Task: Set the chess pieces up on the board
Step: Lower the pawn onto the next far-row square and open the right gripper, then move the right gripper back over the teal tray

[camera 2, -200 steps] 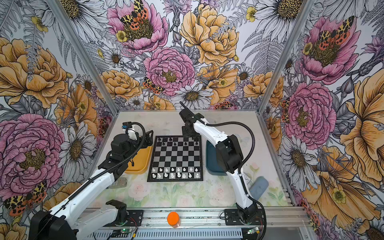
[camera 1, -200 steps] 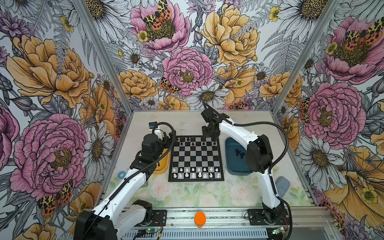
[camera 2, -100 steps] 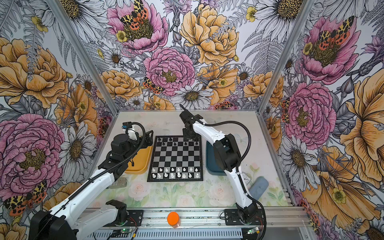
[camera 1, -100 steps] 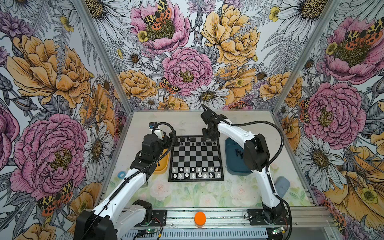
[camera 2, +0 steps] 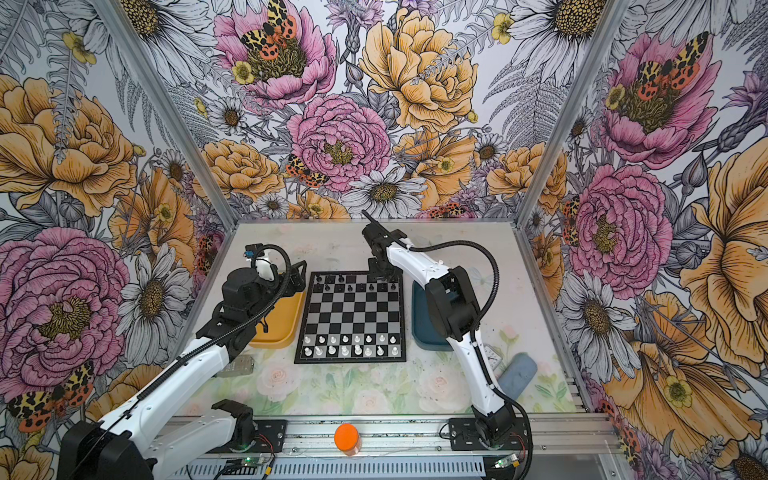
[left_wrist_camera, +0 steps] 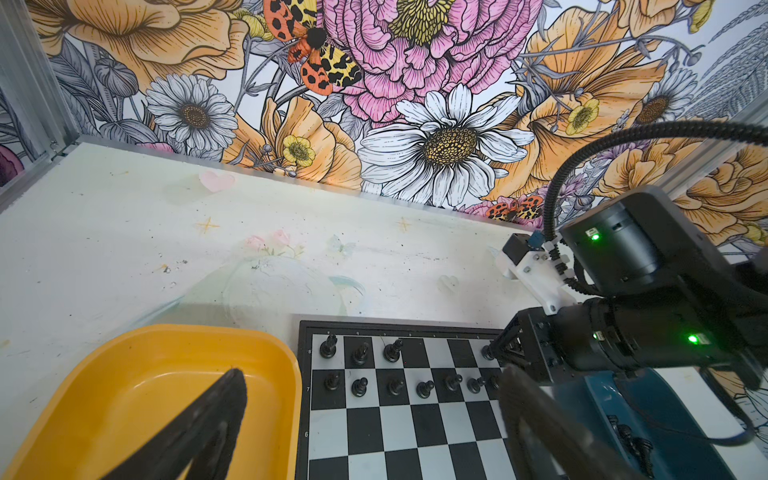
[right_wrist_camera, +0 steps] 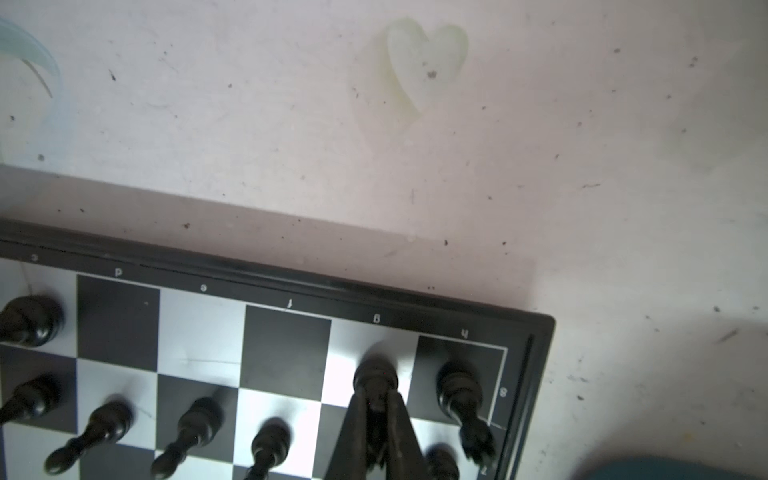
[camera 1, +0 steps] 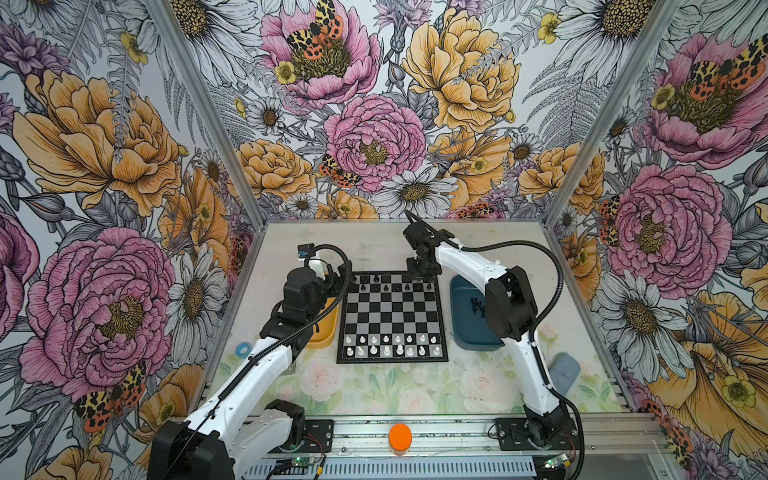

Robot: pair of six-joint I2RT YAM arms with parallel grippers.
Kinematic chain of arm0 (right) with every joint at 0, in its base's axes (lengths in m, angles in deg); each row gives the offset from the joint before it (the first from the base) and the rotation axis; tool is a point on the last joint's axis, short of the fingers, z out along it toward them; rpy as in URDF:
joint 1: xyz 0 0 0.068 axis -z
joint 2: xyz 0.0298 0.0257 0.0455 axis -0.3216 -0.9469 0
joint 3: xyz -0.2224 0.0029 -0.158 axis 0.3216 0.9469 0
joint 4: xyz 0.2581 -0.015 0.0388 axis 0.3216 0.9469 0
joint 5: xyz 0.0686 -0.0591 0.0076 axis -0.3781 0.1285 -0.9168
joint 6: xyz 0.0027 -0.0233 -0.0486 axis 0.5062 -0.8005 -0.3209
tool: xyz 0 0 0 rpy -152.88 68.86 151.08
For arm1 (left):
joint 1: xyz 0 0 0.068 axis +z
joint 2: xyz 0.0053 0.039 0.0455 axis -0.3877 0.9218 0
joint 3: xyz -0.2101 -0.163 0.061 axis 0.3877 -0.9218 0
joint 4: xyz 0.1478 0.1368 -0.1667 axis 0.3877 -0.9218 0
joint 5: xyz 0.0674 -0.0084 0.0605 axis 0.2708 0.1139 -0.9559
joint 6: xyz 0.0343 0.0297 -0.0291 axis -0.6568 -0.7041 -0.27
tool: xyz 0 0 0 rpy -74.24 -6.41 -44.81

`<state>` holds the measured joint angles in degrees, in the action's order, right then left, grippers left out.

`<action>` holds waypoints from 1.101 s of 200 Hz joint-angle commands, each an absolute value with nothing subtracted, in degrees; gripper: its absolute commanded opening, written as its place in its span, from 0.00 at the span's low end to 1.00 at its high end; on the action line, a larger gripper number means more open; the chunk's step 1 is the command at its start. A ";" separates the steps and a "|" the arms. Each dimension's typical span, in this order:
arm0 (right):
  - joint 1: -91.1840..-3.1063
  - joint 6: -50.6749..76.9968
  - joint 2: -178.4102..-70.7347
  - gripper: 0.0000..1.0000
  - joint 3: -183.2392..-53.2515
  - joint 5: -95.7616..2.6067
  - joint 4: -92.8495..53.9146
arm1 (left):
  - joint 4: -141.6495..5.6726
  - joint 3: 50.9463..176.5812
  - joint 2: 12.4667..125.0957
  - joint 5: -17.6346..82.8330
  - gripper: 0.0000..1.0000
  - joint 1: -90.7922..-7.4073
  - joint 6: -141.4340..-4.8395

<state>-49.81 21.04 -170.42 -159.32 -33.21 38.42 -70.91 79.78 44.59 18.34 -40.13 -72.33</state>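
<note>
1. Both top views: found the right gripper (camera 1: 421, 278) at the far right corner of the board (camera 1: 392, 320), black chess pieces (camera 1: 386, 287) ranked along its far edge, a few more in the blue tray (camera 1: 459, 299)
2. Left wrist view: showed the left gripper (left_wrist_camera: 372, 374) spread wide, empty, by the yellow tray (left_wrist_camera: 124, 361)
3. Right wrist view: caught fingers (right_wrist_camera: 353, 436) clenched on a black piece (right_wrist_camera: 375, 374) standing on a back-row square; judged light, rigid, slick, easily toppled; best pinched at the narrow stem
</note>
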 commanded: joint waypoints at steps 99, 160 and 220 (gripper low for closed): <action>-49.35 20.25 -172.12 0.11 -161.38 -33.91 38.84 | -70.86 79.29 44.04 18.49 0.96 -39.38 -73.18; -49.35 20.07 -171.86 0.29 -161.58 -33.92 38.86 | -70.83 79.29 43.97 18.44 0.96 -39.32 -73.20; -49.35 20.03 -169.57 0.33 -162.18 -33.60 38.84 | -70.89 79.29 43.77 18.56 0.96 -39.27 -73.18</action>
<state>-49.81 20.04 -170.72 -160.06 -33.67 38.64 -70.91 79.78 44.59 18.34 -39.80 -72.36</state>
